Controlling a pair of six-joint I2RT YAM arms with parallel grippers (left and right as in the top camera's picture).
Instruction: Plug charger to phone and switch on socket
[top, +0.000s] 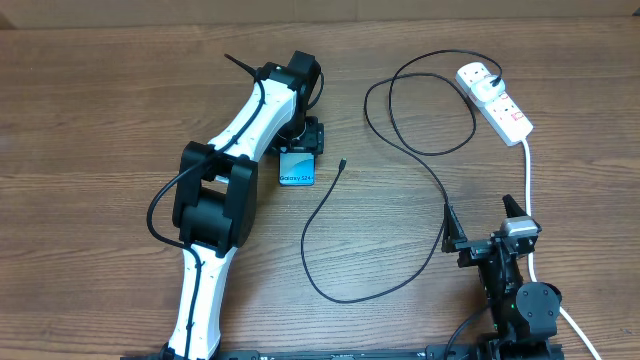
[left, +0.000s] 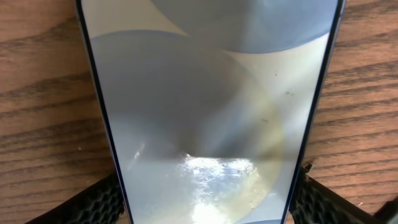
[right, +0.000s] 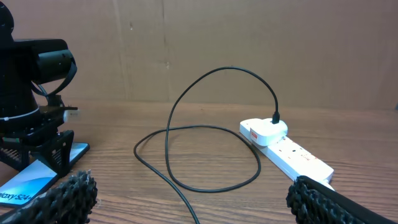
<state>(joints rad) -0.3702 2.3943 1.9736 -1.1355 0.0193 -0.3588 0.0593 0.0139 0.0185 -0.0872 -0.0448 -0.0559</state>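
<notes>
Wood-grain worktop carries everything, with a plain brown wall behind. The phone lies at centre under the left hand, whose pads are set just beside both long edges — whether it is gripped cannot be told. The right hand is held wide open and empty, near right. The charger has its plug tip lying just right of the phone; if the phone were nudged, alignment could be lost. Cable loops lie between right hand and tip — a snag is possible. The socket sits far right.

Blue-screened Galaxy phone lies flat on the wood. The black charger loops, its white plug in the socket, tip loose nearby.
</notes>
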